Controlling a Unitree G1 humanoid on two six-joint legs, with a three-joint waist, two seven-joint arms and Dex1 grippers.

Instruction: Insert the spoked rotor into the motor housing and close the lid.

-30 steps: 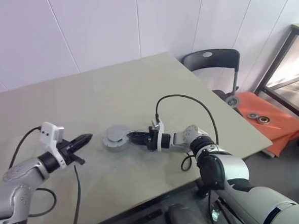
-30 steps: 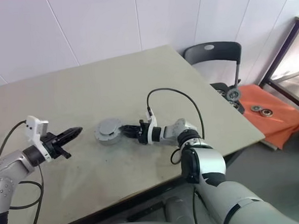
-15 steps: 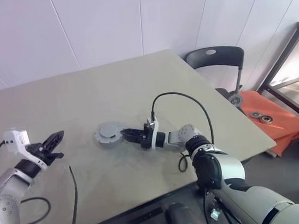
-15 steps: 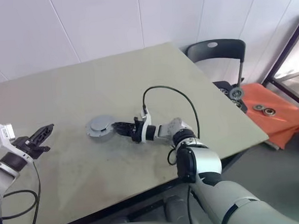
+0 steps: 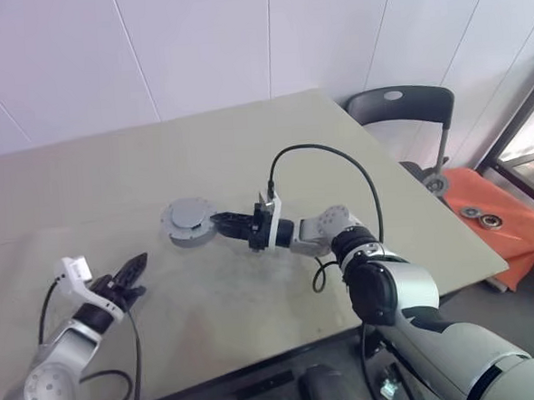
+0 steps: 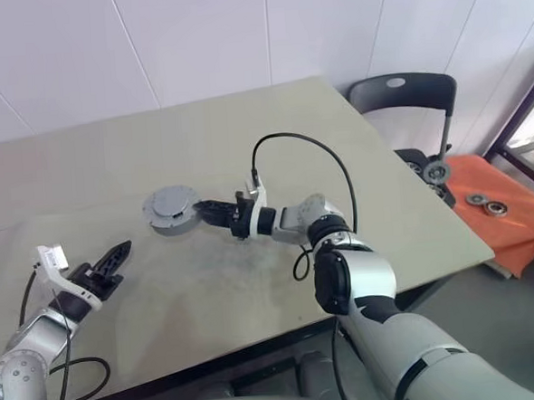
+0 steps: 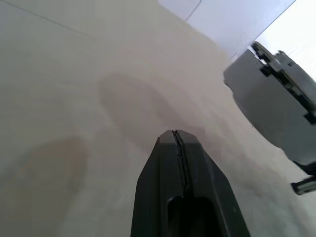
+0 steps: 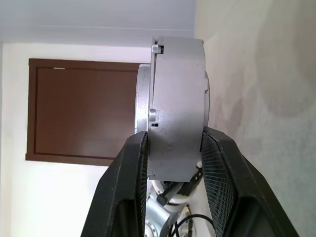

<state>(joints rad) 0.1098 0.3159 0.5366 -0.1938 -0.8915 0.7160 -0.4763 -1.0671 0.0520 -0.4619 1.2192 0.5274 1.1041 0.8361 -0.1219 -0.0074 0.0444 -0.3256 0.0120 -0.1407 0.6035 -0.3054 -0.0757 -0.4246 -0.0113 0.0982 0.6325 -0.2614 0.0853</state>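
Closed motor housing [image 5: 189,223], pinched by the right hand [image 5: 221,221] over the counter [image 5: 111,173].
The housing is a round grey metal puck with its lid [image 6: 169,204] seated on top, a small dark notch at the lid's rim, near the counter's middle; the wrist view shows it gripped across its thickness between the two black fingers [image 8: 219,163]. A black chair [image 5: 405,110] stands beyond the far corner, and an orange mat [image 5: 495,222] carrying small round parts lies on the floor. The right arm stretches level across the counter; the left hand [image 5: 135,267], fingers pressed together, hangs low near the front edge, well apart from the housing.
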